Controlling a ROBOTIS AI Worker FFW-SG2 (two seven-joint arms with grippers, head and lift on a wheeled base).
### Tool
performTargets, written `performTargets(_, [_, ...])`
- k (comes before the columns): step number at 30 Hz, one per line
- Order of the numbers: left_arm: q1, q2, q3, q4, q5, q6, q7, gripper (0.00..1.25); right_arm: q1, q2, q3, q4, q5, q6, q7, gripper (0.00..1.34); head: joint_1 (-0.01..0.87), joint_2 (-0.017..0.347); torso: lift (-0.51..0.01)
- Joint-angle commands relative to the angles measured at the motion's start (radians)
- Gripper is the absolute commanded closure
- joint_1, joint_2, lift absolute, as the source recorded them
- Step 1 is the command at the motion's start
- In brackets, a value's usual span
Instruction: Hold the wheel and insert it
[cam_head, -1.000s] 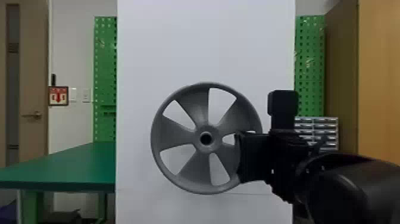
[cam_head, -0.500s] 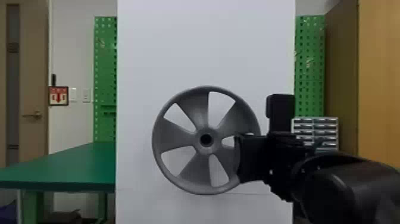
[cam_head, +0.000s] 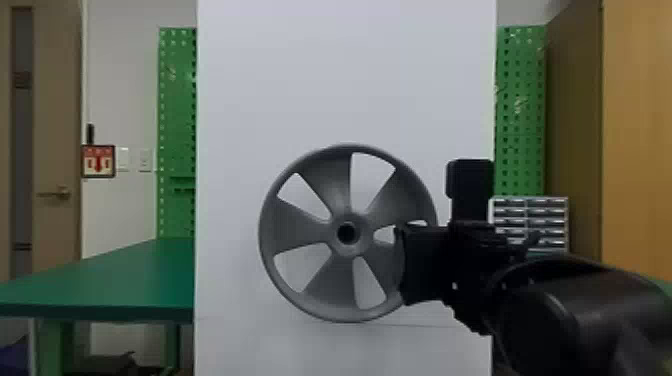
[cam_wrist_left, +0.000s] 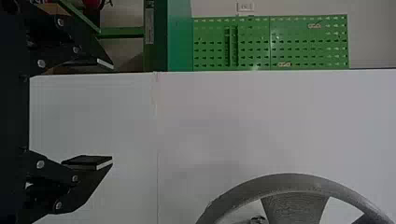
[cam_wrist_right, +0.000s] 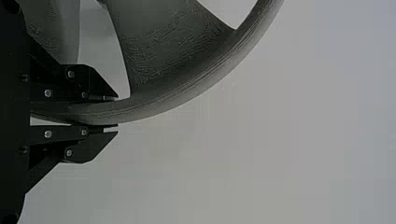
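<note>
In the head view, the grey five-spoked wheel (cam_head: 315, 287) stands upright before a white panel, its dark hub hole facing the camera. My right gripper (cam_head: 402, 265) is at the wheel's right side. The right wrist view has the rim (cam_wrist_right: 187, 86) between the two fingers of my right gripper (cam_wrist_right: 116, 112), which is shut on it. My left gripper (cam_wrist_left: 112, 114) stands open in the left wrist view, nothing between its fingers, apart from the wheel (cam_wrist_left: 296, 207). Whatever lies behind the hub is hidden.
The tall white panel (cam_head: 345, 75) rises behind the wheel. A green table (cam_head: 125, 275) is at the left, with green pegboards (cam_head: 175, 110) behind. A small drawer cabinet (cam_head: 545, 212) and a wooden cabinet (cam_head: 637, 125) stand at the right.
Held by my right gripper, the wheel has shifted slightly away from the camera. The upright black part of the right arm has also moved slightly left.
</note>
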Motion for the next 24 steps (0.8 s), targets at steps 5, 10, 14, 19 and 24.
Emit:
performTargets(5, [-0.001,0.0,0.0,0.0,0.0,0.0,0.0,0.54,-0.009,0.001,-0.002,0.026,0.005,-0.018,0.006,1.19,0.005,0.094,-0.48])
performTargets(10, [-0.004,0.0,-0.002,0.0,0.0,0.0,0.002,0.54,-0.017,0.001,0.003,0.049,0.005,-0.029,0.018,1.19,0.005,0.094,-0.48])
performTargets(14, [-0.005,0.0,-0.003,0.0,-0.001,0.0,0.002,0.54,-0.02,0.001,0.007,0.064,0.005,-0.036,0.018,1.19,0.005,0.094,-0.48])
performTargets(19, [-0.005,0.0,-0.003,0.0,-0.001,0.0,0.002,0.54,-0.021,0.001,0.01,0.08,0.007,-0.055,0.02,1.19,0.005,0.094,-0.48])
performTargets(24, [-0.005,0.0,-0.005,0.0,-0.001,0.0,0.002,0.54,-0.021,0.001,0.013,0.084,0.013,-0.069,0.02,1.19,0.005,0.094,-0.48])
